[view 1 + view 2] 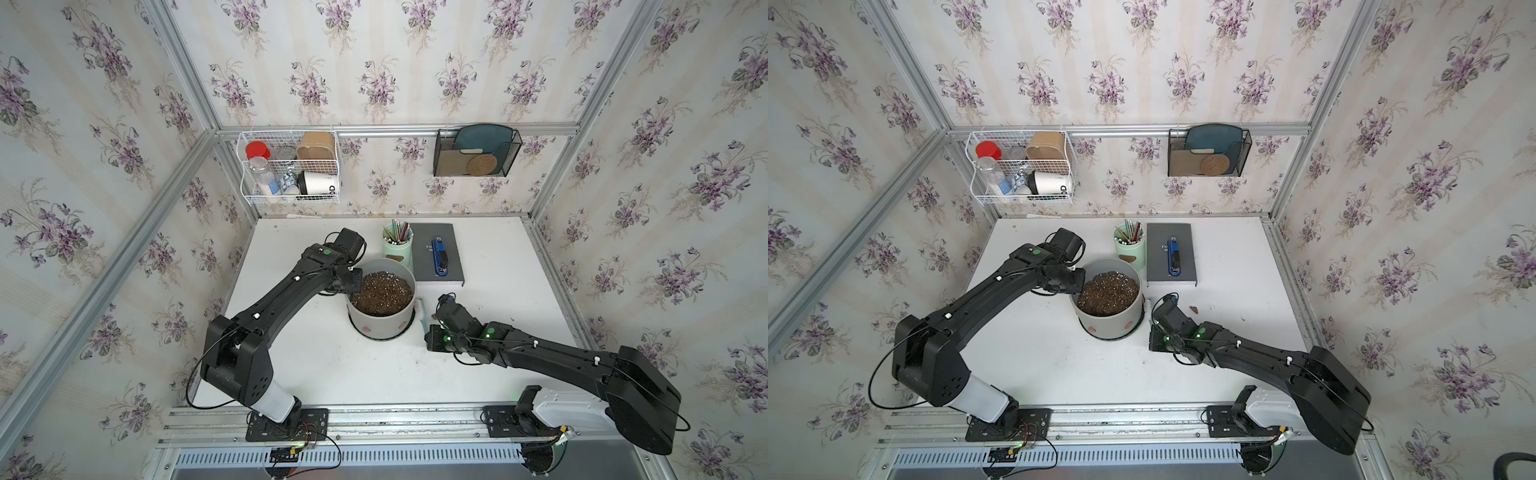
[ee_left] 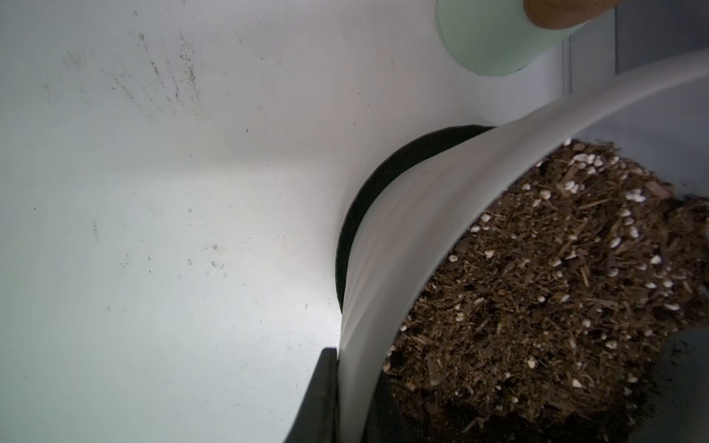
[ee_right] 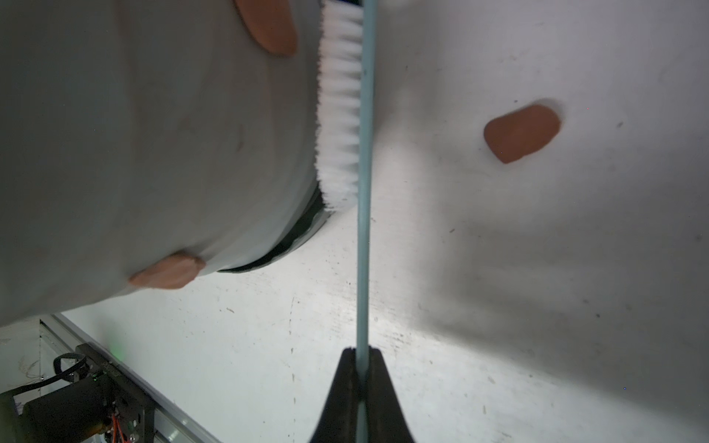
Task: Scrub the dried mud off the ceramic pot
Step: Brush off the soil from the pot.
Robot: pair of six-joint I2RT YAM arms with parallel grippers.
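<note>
While the ceramic pot point(image 1: 381, 305) stands mid-table on its black saucer point(image 2: 368, 184), blobs of dried mud point(image 3: 268, 27) cling to its wall, one just beside the white bristles of the scrub brush point(image 3: 341, 115) pressed there. The right gripper point(image 3: 362, 360) is clamped on the brush's blue handle, and the left gripper point(image 1: 353, 284) pinches the pot's rim. Scrubbing looks under way; the next stroke should carry the bristles over that blob.

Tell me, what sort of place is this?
Probably a staged test booth, not a home: floral wallpaper inside a bare aluminium frame, two robot arms bolted to a rail beside a white table.
</note>
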